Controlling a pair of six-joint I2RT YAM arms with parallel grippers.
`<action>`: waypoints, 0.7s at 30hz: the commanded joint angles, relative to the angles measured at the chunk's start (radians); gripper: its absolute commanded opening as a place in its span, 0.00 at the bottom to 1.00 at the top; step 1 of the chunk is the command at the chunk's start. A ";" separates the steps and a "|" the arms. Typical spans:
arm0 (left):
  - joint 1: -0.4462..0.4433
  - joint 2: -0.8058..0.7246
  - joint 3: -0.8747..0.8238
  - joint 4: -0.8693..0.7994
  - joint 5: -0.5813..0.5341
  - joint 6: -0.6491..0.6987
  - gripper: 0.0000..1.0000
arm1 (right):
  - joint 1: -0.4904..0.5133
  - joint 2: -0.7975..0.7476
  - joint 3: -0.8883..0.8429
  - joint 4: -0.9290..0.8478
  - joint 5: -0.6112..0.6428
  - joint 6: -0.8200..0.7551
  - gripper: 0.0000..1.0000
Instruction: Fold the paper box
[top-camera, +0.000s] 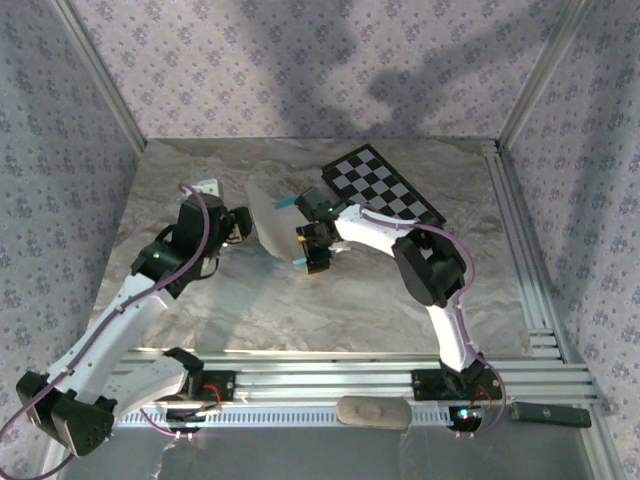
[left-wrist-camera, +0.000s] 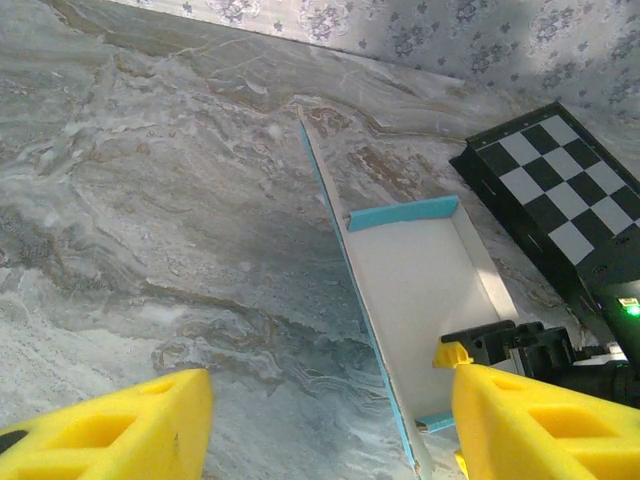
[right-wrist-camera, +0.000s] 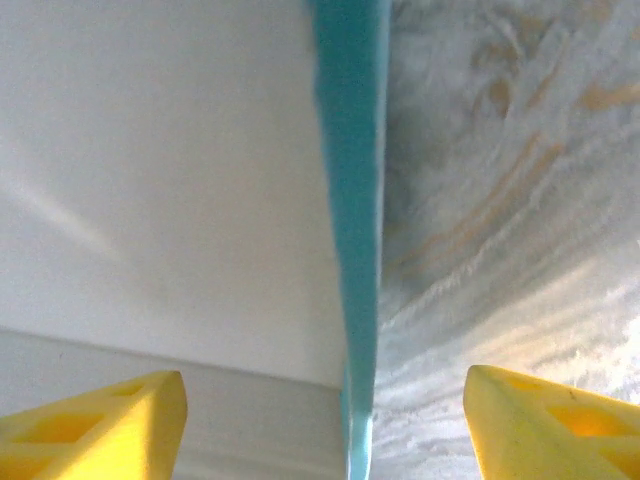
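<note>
The paper box (top-camera: 268, 222) lies half-formed at mid table, white inside, turquoise outside. In the left wrist view its long wall (left-wrist-camera: 345, 260) stands on edge beside the white floor (left-wrist-camera: 420, 285), with a turquoise end flap (left-wrist-camera: 400, 212) raised at the far end. My left gripper (top-camera: 240, 222) (left-wrist-camera: 330, 430) is open, and the wall's near end runs between its yellow fingers (left-wrist-camera: 120, 430). My right gripper (top-camera: 308, 250) (right-wrist-camera: 325, 425) is open too, straddling a turquoise edge (right-wrist-camera: 350, 250) next to a white panel (right-wrist-camera: 150, 180). Nothing is clamped.
A black-and-white checkerboard (top-camera: 385, 185) (left-wrist-camera: 560, 200) lies just right of the box, close behind the right arm. On the front rail rest a beige pad (top-camera: 372, 410) and a black bar (top-camera: 550, 412). Aluminium frame posts and patterned walls bound the marble-look table (top-camera: 300, 310).
</note>
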 joint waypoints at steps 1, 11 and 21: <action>-0.006 -0.004 0.054 -0.028 0.038 0.008 0.65 | 0.022 -0.114 0.022 -0.084 0.107 -0.037 0.77; -0.009 -0.005 0.093 -0.106 0.114 -0.017 0.64 | -0.007 -0.321 0.021 0.011 0.433 -0.919 0.72; -0.089 -0.104 0.009 -0.158 0.185 -0.052 0.61 | -0.149 -0.109 0.109 -0.124 0.248 -1.732 0.52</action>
